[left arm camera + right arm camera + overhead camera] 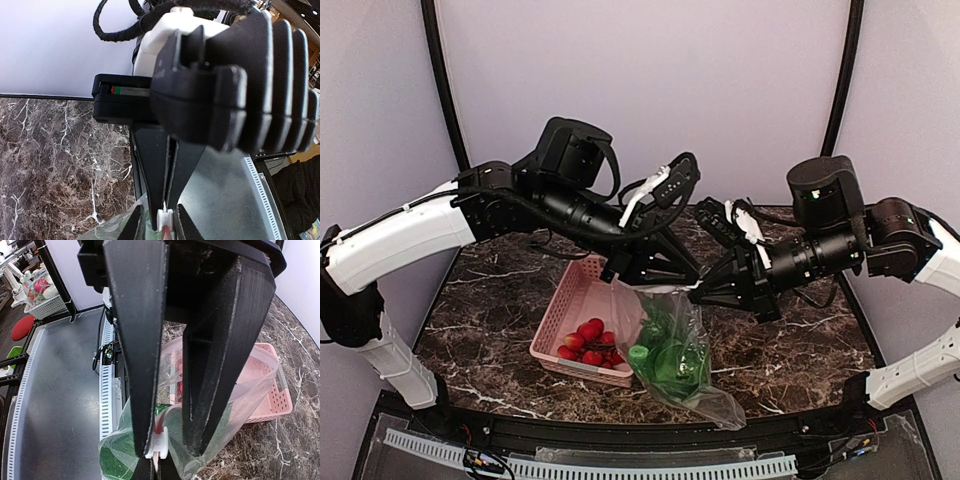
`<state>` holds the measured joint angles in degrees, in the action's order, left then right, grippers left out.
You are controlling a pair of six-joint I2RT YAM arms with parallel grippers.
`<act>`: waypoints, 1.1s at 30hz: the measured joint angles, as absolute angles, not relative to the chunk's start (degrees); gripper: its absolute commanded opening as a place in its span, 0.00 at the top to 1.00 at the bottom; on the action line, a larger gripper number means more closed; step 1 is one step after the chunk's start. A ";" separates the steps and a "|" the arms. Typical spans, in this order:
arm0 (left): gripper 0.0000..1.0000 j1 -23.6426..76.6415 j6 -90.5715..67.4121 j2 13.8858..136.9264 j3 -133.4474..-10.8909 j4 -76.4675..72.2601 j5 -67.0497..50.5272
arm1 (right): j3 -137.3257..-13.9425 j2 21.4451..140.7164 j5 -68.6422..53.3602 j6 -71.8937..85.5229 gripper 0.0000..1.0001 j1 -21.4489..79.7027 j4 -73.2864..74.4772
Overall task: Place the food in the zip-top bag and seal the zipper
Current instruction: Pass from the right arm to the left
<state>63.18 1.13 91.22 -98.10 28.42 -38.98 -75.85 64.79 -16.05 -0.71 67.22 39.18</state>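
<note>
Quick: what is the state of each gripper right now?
Left gripper: partly open around the zipper strip.
Right gripper: closed, pinching the zipper strip.

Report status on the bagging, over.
Left gripper partly open at the zipper. Right gripper shut on it. Food inside zip-top bag, seal unconfirmed. Pink basket right beside bag.

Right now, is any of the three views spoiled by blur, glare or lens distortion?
Top external: sharp, evenly lit, slight sheen on the clear floppy plastic bag. Left wrist: black ribbed housing near the lens crowds much of the frame; left end effector cropped at the bottom. Right wrist: wide-angle stretch enlarges the left end effector, bag sharp.
</note>
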 measured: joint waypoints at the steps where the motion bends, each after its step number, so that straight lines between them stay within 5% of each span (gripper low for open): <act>1: 0.88 63.24 1.13 91.29 -98.10 28.51 -38.98 | -75.81 64.79 -16.05 -0.73 1.00 67.22 39.27; 9: 0.99 63.35 1.06 91.50 -98.10 28.99 -39.59 | -75.42 64.58 -15.46 -0.56 1.00 67.16 39.92; 14: 0.99 63.61 -0.30 91.24 -97.12 27.57 -38.46 | -73.89 63.00 -14.20 0.86 0.61 67.00 38.57; 18: 0.99 63.66 -3.16 90.59 -93.08 23.57 -36.86 | -70.87 59.61 -12.27 2.87 0.46 66.59 35.42; 33: 0.99 63.66 -11.46 86.15 -83.83 5.80 -32.47 | -56.75 47.48 -4.64 14.46 0.52 66.59 19.40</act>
<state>63.66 -11.46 86.15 -83.83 5.80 -32.47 -56.75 47.48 -4.64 14.46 66.59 19.40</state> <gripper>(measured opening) 0.071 0.505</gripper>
